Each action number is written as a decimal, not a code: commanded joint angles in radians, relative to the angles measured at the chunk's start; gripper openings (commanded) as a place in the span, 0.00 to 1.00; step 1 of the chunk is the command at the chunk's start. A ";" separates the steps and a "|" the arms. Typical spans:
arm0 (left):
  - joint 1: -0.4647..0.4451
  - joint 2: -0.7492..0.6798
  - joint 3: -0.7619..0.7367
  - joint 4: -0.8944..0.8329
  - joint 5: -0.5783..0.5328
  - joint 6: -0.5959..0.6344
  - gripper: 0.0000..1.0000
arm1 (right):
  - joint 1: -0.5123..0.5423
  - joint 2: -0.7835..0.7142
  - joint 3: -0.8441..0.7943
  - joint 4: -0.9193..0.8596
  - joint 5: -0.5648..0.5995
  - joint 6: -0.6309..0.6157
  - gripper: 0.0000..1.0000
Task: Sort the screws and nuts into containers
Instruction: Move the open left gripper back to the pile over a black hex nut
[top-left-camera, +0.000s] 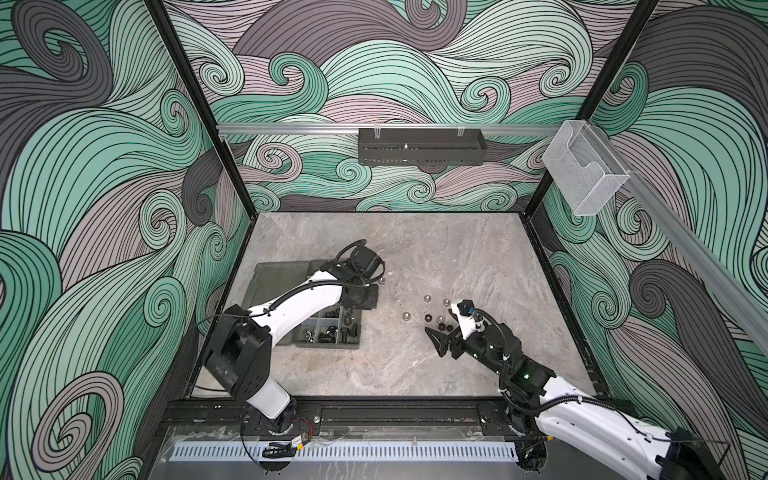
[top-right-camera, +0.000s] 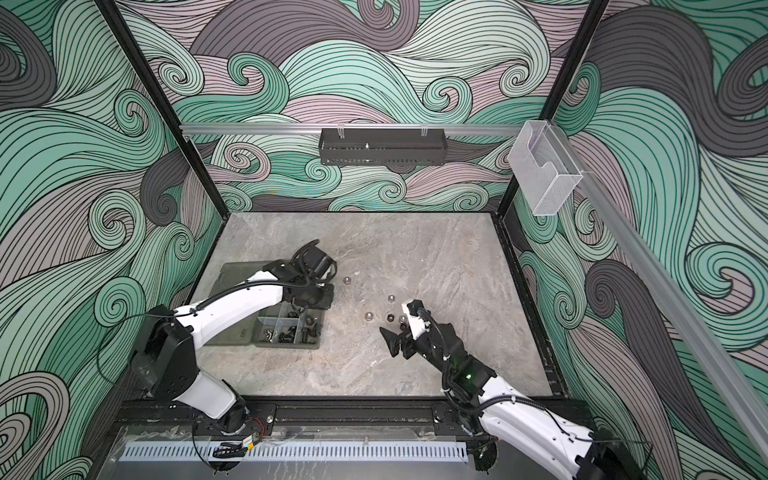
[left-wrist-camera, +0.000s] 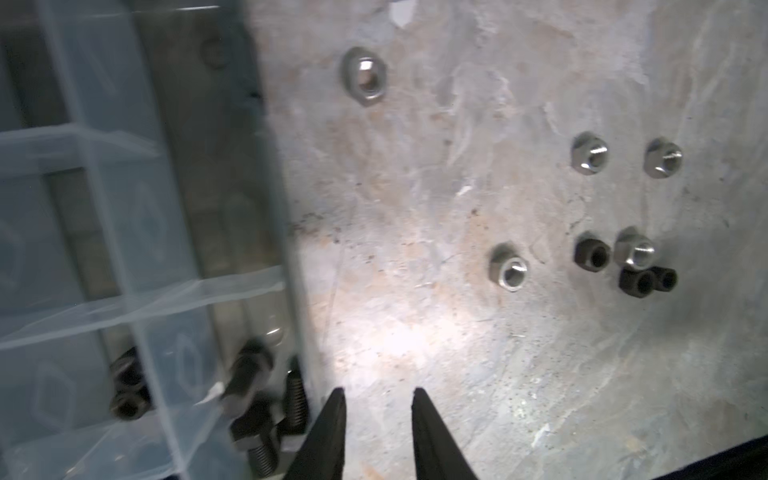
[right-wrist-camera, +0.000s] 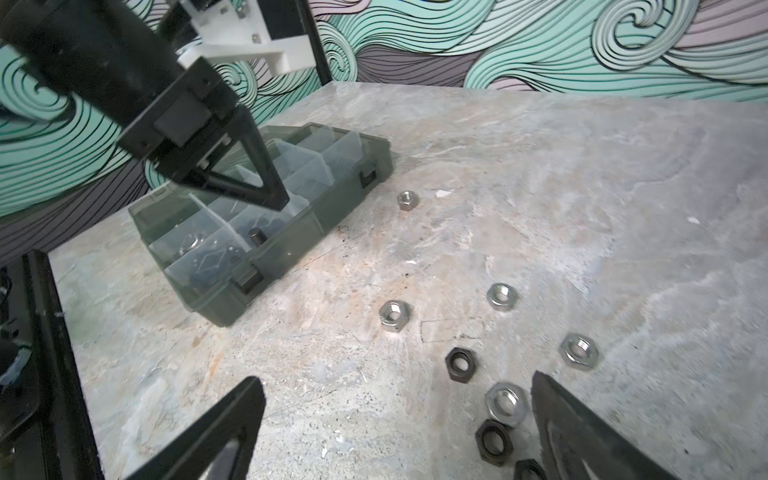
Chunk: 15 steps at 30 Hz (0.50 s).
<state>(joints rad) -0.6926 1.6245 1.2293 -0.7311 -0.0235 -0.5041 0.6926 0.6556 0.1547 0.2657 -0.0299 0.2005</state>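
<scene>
Open box (right-wrist-camera: 328, 216) on your worktop (right-wrist-camera: 540, 187), left side. A small mark (top-right-camera: 245, 332) on its lid (top-left-camera: 278, 282) is too small to read.
Black screws (left-wrist-camera: 249, 370): in a compartment (left-wrist-camera: 232, 332) against the box wall nearest the loose nuts.
Loose on the worktop, right of the box: five silver nuts (right-wrist-camera: 501, 296), three black nuts (right-wrist-camera: 461, 363).
Your left jaws: narrowly parted, empty, above that box edge.
Your right jaws: wide apart, empty, well above the worktop, on the near side of the black nuts and one silver.
</scene>
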 joint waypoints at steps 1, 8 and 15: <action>-0.074 0.092 0.097 0.042 0.023 -0.020 0.32 | -0.108 -0.022 0.001 -0.049 -0.110 0.121 1.00; -0.185 0.328 0.327 0.043 0.053 0.002 0.33 | -0.285 -0.018 -0.023 -0.021 -0.275 0.218 1.00; -0.216 0.473 0.427 0.063 0.129 -0.027 0.35 | -0.298 -0.092 -0.041 -0.040 -0.290 0.223 1.00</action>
<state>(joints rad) -0.8997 2.0567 1.6115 -0.6655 0.0681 -0.5098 0.4034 0.5915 0.1246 0.2234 -0.2848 0.3973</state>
